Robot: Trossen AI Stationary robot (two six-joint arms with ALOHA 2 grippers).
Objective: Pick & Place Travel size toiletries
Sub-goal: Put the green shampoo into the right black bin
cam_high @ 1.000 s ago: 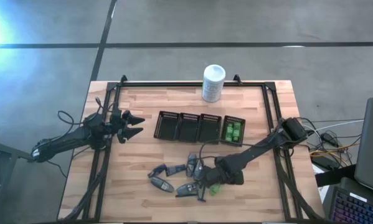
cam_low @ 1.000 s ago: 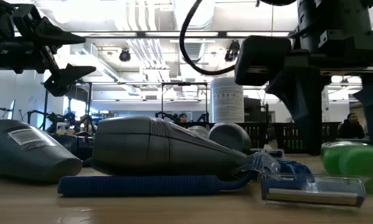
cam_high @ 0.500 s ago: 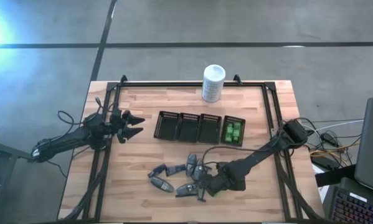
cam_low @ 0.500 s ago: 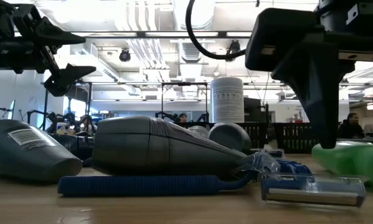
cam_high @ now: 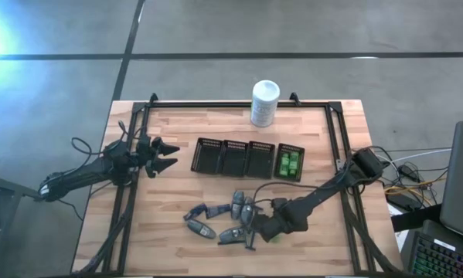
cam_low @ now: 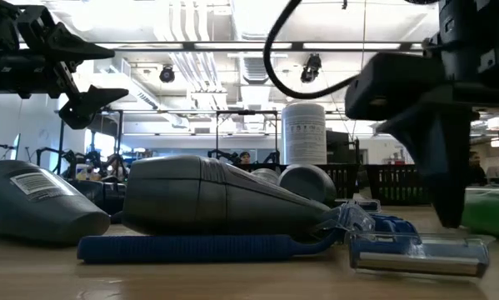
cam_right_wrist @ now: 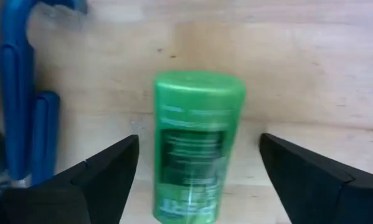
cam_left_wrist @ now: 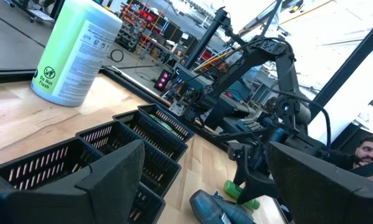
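Note:
A bright green small bottle (cam_right_wrist: 196, 144) lies on its side on the wooden table, near the front; a bit of it shows in the low view (cam_low: 492, 212). My right gripper (cam_right_wrist: 195, 180) is open and points down over it, one finger on each side, touching nothing; it also shows in the high view (cam_high: 264, 230). Beside it lie several grey tubes (cam_high: 216, 220) and blue-handled razors (cam_low: 191, 247). Green bottles (cam_high: 288, 163) lie in the right-hand compartment of the black mesh tray (cam_high: 219, 157). My left gripper (cam_high: 163, 155) is open and empty, left of the tray.
A large white canister (cam_high: 265, 103) stands at the far edge, behind the tray. A black frame rail (cam_high: 335, 147) runs around the table. Bare wood lies to the right of the green bottle and in front of the left arm. People show in the room beyond.
My right gripper has barely moved, only slightly lower over the green bottle, its fingers now wider apart.

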